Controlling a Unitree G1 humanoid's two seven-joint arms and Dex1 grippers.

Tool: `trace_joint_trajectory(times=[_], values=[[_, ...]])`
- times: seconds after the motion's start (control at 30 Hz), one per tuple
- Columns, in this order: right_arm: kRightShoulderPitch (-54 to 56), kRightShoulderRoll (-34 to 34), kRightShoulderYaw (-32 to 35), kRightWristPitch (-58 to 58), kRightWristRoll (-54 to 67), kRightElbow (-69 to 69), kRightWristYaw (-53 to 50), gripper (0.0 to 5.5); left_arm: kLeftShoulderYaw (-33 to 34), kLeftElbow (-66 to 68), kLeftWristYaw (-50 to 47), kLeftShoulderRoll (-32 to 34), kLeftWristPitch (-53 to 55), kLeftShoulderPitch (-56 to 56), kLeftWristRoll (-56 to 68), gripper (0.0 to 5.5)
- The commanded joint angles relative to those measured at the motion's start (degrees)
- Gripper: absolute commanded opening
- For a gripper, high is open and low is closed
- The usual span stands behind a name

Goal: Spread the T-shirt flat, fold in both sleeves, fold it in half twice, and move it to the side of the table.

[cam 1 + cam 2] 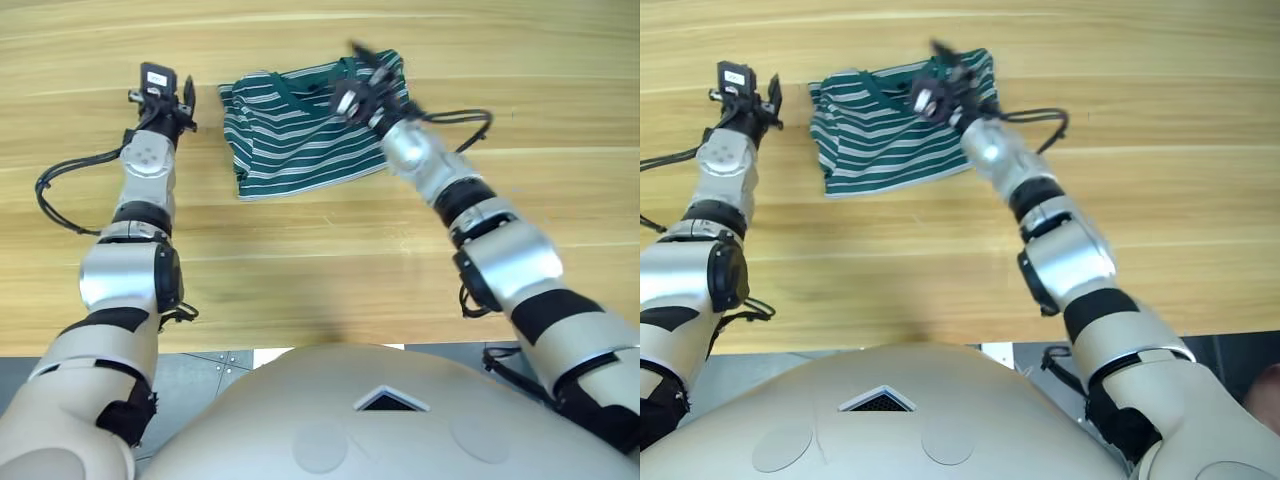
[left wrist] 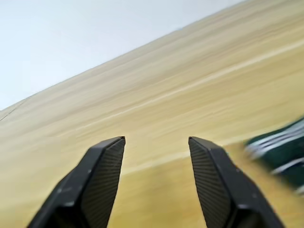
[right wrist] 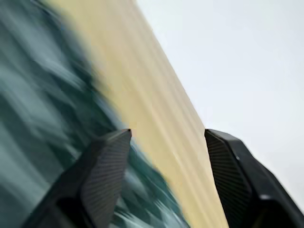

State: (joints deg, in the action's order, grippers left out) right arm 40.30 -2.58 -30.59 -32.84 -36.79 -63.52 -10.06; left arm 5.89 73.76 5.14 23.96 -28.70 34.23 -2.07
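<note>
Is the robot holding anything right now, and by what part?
Nothing is held: the left gripper is open beside the T-shirt, the right gripper open over it.

I see my left gripper point(image 2: 156, 140) with its fingers point(image 2: 102, 178) spread apart above the wooden table point(image 2: 180, 90). A blurred edge of the green-and-white striped T-shirt point(image 2: 281, 153) lies on the wood near one finger.

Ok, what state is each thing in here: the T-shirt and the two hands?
T-shirt: folded into a small rectangle, lying on the table.
Left hand: open, empty, over bare table beside the T-shirt, apart from it.
Right hand: open, gripping nothing, over the T-shirt's far right corner.
</note>
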Motion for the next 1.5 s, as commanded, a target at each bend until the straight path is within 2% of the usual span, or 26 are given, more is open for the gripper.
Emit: trace_joint_trajectory(times=[0.03, 0.17, 0.23, 0.3, 0.33, 0.43, 0.53, 0.63, 0.73, 0.83, 0.93, 1.03, 1.13, 1.23, 1.4, 1.5], values=[[-6.7, 0.5, -8.3, 0.3, -6.9, 8.3, 2.1, 2.83, 7.2, -2.8, -0.4, -0.8, -5.2, -7.3, 6.8, 2.47], [-10.3, -0.7, -13.4, 2.0, -10.8, 11.1, 5.5, 2.83, 10.4, -6.4, 1.4, -3.7, -8.1, -11.0, 10.9, 2.47], [-11.1, -3.8, -15.8, 0.9, -12.4, 11.9, 8.1, 2.83, 10.9, -8.2, 2.1, -5.2, -8.9, -11.8, 11.9, 2.47], [-12.2, -10.4, -18.2, -4.4, -13.3, 16.5, 11.9, 2.83, 10.7, -8.6, 2.5, -5.8, -8.9, -11.4, 11.7, 2.47], [-13.4, -15.8, -19.4, -9.6, -13.0, 21.3, 14.5, 2.83, 10.7, -8.6, 2.7, -6.0, -8.8, -11.0, 11.5, 2.47], [-21.9, -36.6, -18.7, -19.2, -1.0, 40.4, 27.7, 2.83, 10.5, -9.8, 4.4, -6.6, -9.9, -10.7, 11.6, 2.47], [-32.7, -55.0, -11.8, -18.8, 12.6, 52.4, 30.4, 2.83, 8.9, -14.0, 6.2, -6.4, -12.8, -11.7, 10.4, 2.47], [-39.5, -62.2, -3.7, -17.1, 19.5, 51.4, 27.2, 2.83, 5.9, -19.2, 8.5, -5.5, -14.3, -13.3, 7.7, 2.47], [-41.1, -61.3, 3.9, -14.2, 23.6, 49.2, 24.8, 2.83, 1.3, -27.0, 10.6, -4.8, -15.2, -15.8, 3.1, 2.47], [-41.1, -55.8, 8.9, -14.1, 30.5, 53.1, 24.4, 2.83, -3.2, -34.0, 12.5, -3.0, -15.9, -19.3, -2.5, 2.47], [-43.9, -52.2, 11.9, -15.7, 40.6, 57.3, 26.3, 2.83, -9.6, -41.3, 18.6, -0.3, -18.6, -22.2, -6.5, 2.47], [-45.9, -49.6, 15.3, -15.2, 47.6, 58.7, 28.3, 2.83, -17.6, -50.3, 27.2, -0.9, -19.1, -23.6, -3.4, 2.47], [-43.8, -45.9, 20.6, -10.4, 47.2, 56.0, 26.0, 2.83, -26.5, -54.5, 33.2, -3.3, -18.2, -25.0, -3.6, 2.47], [-42.1, -43.4, 24.7, -7.8, 46.2, 52.8, 25.9, 2.83, -35.4, -53.2, 38.4, -4.2, -19.7, -26.5, -6.5, 2.47], [-41.1, -40.5, 23.3, -6.9, 40.7, 48.3, 30.3, 2.83, -39.2, -53.4, 42.4, -5.0, -18.4, -28.1, -1.3, 2.47], [-46.1, -42.4, 19.9, -9.2, 38.3, 50.3, 37.3, 2.83, -39.2, -50.7, 42.9, -3.1, -17.7, -30.5, -1.3, 2.47]])
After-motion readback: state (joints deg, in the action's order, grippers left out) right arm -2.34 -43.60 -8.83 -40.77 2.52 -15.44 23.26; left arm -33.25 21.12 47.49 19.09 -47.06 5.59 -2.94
